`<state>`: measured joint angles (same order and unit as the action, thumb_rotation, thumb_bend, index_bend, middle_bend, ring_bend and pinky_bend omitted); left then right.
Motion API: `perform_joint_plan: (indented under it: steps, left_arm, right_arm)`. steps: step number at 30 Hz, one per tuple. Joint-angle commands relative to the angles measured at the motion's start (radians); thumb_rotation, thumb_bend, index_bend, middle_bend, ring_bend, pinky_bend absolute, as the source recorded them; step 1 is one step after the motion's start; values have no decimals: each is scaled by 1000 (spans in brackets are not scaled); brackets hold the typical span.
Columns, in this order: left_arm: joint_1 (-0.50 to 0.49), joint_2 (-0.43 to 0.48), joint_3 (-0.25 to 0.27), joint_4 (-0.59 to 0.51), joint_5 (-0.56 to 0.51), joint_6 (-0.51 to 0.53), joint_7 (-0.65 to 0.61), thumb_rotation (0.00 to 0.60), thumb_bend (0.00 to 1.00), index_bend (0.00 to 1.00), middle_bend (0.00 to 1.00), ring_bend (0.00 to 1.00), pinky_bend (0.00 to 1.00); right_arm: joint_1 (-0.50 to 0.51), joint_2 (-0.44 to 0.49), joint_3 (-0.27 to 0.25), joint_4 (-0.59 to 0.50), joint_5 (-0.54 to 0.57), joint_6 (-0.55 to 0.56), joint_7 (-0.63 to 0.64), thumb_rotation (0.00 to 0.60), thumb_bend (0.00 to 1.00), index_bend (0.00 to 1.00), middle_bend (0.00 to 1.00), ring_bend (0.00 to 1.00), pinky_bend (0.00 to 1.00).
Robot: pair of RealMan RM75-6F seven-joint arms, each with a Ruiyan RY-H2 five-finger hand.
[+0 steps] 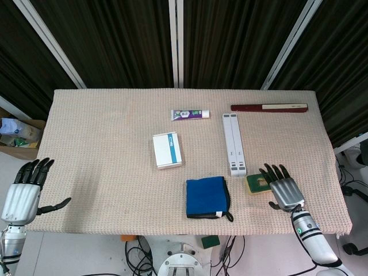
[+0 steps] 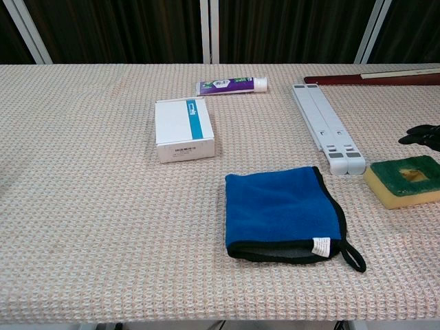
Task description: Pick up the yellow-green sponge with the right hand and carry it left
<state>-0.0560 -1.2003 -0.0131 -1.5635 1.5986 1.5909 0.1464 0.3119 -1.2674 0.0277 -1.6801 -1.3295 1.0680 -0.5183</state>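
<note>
The yellow-green sponge lies flat near the table's front right, its green face up with a worn yellowish patch. My right hand is spread open, palm down, just right of the sponge. In the head view its fingers overlap the sponge's right edge. The chest view shows only dark fingertips at the right border, beyond the sponge and apart from it. Nothing is held in it. My left hand hangs open off the table's front left edge, holding nothing.
A blue cloth lies left of the sponge. A white folded stand runs lengthwise just behind the sponge. Farther back sit a white box, a toothpaste tube and a dark red bar.
</note>
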Motion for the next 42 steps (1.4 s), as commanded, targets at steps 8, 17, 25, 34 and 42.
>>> perform_joint_plan:
  steps: [8,17,25,34,42]
  left_arm:
    - [-1,-3,4,3,-7,-17,-5,286,0,90,104,75,137]
    - [-6,-5,3,14,-13,-32,-24,286,0,90,105,75,136]
    - [-1,-2,4,21,-20,-31,-27,284,0,90,105,75,137]
    - [-4,-3,1,18,-24,-38,-27,288,0,90,105,75,137]
    - [-1,-2,1,15,-23,-34,-24,289,0,90,105,75,137]
  right_arm:
    - [24,-23,-3,31,-23,-8,68,600,159,0,2,0,0]
    - [58,-61,8,55,32,-39,27,600,176,0,45,0,8]
    - [87,-100,14,81,55,-55,20,600,176,4,197,117,59]
    - [96,-143,3,127,48,-22,-25,600,211,342,450,351,107]
    - [78,-118,2,107,-9,58,2,600,327,615,620,525,165]
